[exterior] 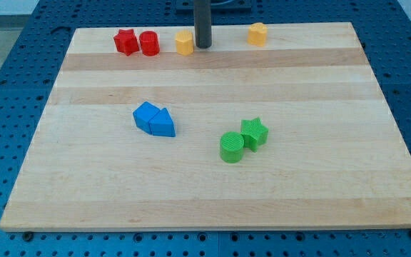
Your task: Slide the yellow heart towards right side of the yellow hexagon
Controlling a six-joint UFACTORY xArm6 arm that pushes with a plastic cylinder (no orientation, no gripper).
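Two yellow blocks sit near the view's top edge of the wooden board (pixel 205 185). The left one (pixel 184 43) looks like the yellow hexagon. The right one (pixel 257 33) looks like the yellow heart. The two are well apart. My dark rod comes down from the view's top, and my tip (pixel 203 47) rests on the board right beside the hexagon's right side, touching or nearly touching it. The heart is farther to the right of my tip.
A red star (pixel 125 42) and a red cylinder (pixel 149 43) sit side by side left of the hexagon. Two blue blocks (pixel 154 119) touch near the board's middle left. A green cylinder (pixel 232 147) and a green star (pixel 254 133) touch at middle right.
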